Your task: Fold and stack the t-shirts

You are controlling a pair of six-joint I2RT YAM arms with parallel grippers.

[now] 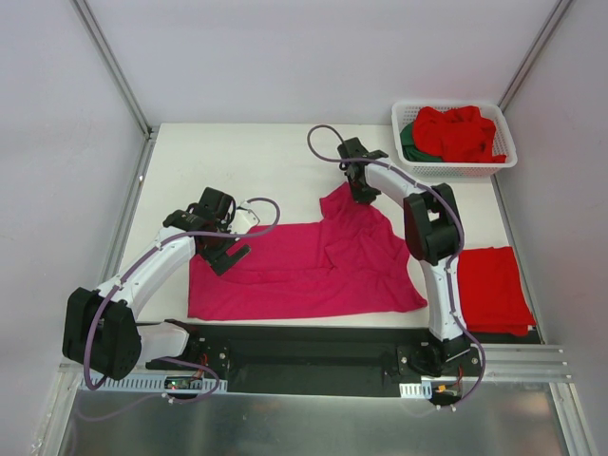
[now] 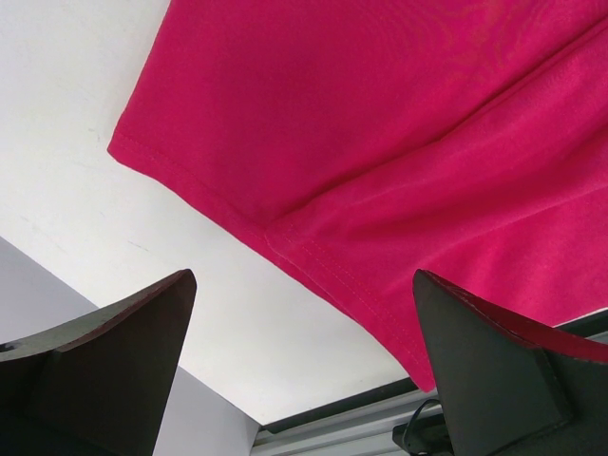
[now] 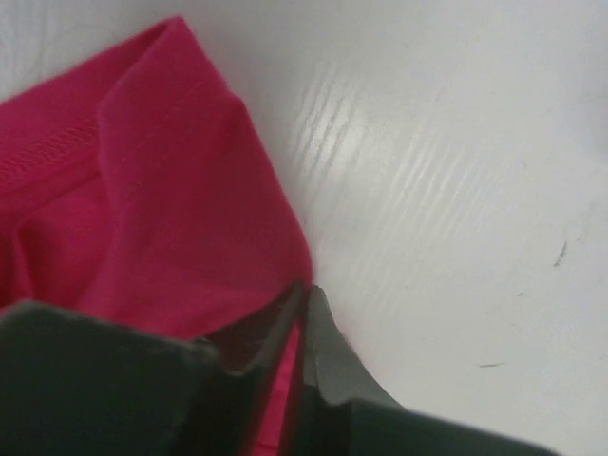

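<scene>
Pinching only a thin corner of the magenta-pink soft knit t-shirt (image 1: 304,271), the right gripper (image 3: 306,290) has its dark jaws almost together with a sliver of cloth between them. By my judgement that limp fabric could slip free under a pull, or the whole garment could slide across the smooth white table (image 1: 275,161) rather than fold. The left gripper (image 2: 299,280) hangs with jaws spread wide, holding nothing, over the shirt's stitched left hem, so nothing pins that side. The shirt lies spread and wrinkled along the table's near edge, one point peaked toward the middle. A flat folded bright red cloth t-shirt (image 1: 494,290) sits at the near right corner, and a white slotted plastic basket (image 1: 408,119) at the far right corner holds crumpled red shirts (image 1: 461,133) and a dark green shirt (image 1: 410,142)
</scene>
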